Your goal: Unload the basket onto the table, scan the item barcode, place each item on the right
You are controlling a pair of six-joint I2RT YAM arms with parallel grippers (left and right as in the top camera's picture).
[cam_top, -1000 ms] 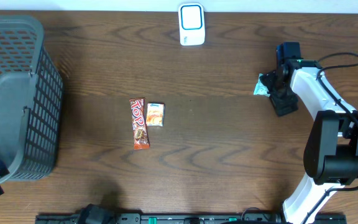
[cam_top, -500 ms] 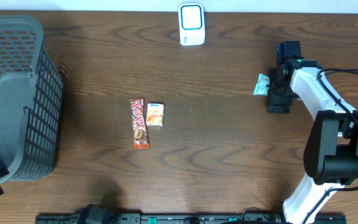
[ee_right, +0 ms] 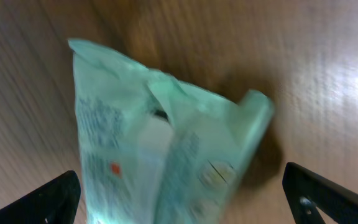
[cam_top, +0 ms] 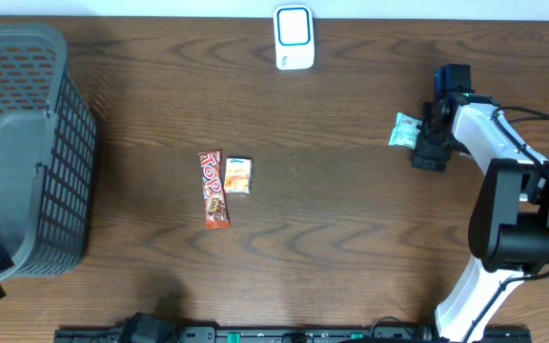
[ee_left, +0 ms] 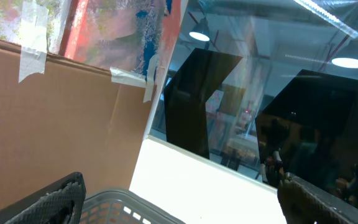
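The table (cam_top: 351,248) is lit softly from above and seen sharp, the green packet (ee_right: 166,143) is blurred close up with shine on the wood beside it, and bright lamps (ee_left: 348,61) are seen high in the left wrist view.

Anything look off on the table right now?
Nothing spilled. The green packet at the open right gripper lies creased and askew on the table, its print too blurred to show a barcode.
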